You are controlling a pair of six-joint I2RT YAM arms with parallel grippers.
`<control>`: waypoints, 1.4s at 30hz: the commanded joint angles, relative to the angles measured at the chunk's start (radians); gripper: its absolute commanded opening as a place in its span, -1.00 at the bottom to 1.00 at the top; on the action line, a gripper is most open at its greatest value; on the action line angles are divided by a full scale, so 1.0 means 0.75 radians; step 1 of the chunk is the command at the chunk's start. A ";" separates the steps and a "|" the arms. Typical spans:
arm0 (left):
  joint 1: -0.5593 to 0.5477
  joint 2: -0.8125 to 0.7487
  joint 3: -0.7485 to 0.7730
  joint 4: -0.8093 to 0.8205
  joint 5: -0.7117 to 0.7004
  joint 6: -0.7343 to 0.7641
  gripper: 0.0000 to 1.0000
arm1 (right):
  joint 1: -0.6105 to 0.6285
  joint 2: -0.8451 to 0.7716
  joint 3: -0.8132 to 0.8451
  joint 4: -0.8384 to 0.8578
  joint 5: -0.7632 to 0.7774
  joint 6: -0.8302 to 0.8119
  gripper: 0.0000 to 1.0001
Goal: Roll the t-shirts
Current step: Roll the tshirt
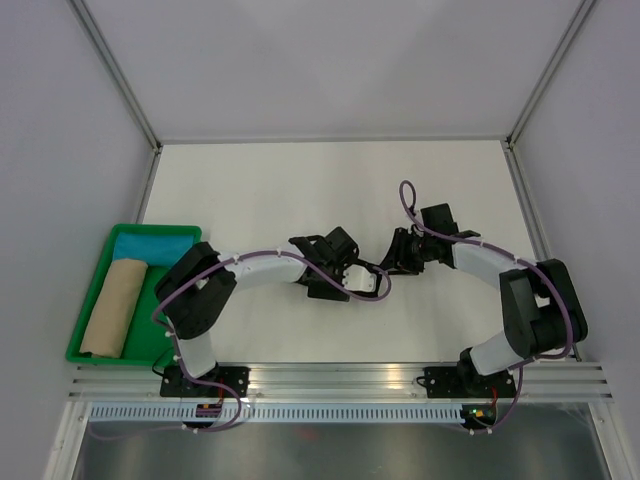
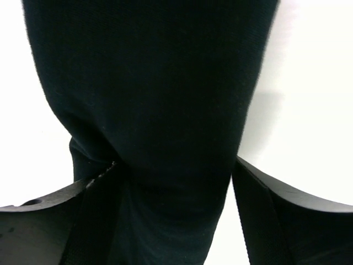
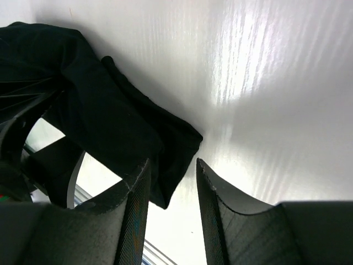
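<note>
- Location: black t-shirt (image 2: pixel 154 83) bunched, well right of green tray (image 1: pixel 120 360).
- State: left claw (image 2: pixel 175 163) closing on it; right claw (image 3: pixel 173 162) jaws apart, pinching nothing.
- Risk: one-point hold; cloth may slip out, or roll lopsided, if right claw misses the loose corner.

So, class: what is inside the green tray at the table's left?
A tan cloth roll lies lengthwise in the green tray, with a turquoise-blue cloth roll across its far end. The left arm covers the tray's near right corner, so anything under it cannot be seen.
</note>
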 commanded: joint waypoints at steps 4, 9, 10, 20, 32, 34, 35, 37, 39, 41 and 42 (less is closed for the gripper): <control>0.015 0.097 0.005 0.032 -0.082 -0.042 0.30 | -0.033 -0.092 0.040 -0.078 0.041 -0.062 -0.10; 0.031 0.111 0.021 0.027 -0.098 -0.118 -0.31 | -0.049 -0.118 0.019 -0.076 0.041 -0.068 -0.11; 0.045 0.113 0.031 0.023 -0.100 -0.132 -0.32 | -0.053 -0.120 0.019 -0.078 0.043 -0.066 -0.10; 0.187 0.032 0.054 0.011 -0.102 -0.257 -0.95 | -0.088 -0.161 -0.001 -0.078 0.037 -0.074 -0.12; 0.424 -0.028 0.172 -0.075 -0.092 -0.447 -0.95 | -0.119 -0.167 -0.034 -0.057 0.029 -0.082 -0.12; 0.459 -0.042 0.183 -0.073 -0.100 -0.468 -0.95 | -0.123 -0.163 -0.036 -0.055 0.023 -0.082 -0.12; 0.469 -0.052 0.191 -0.073 -0.104 -0.474 -0.95 | -0.127 -0.161 -0.036 -0.049 0.021 -0.082 -0.12; 0.493 -0.089 0.213 -0.073 -0.125 -0.474 -0.95 | -0.133 -0.155 -0.036 -0.043 0.017 -0.080 -0.12; 0.508 -0.103 0.221 -0.075 -0.147 -0.460 -0.95 | -0.133 -0.155 -0.036 -0.041 0.017 -0.082 -0.12; 0.524 -0.114 0.234 -0.073 -0.172 -0.449 -0.95 | -0.137 -0.157 -0.036 -0.045 0.015 -0.086 -0.12; 0.546 -0.118 0.238 -0.073 -0.172 -0.447 -0.95 | -0.137 -0.161 -0.038 -0.047 0.017 -0.092 -0.12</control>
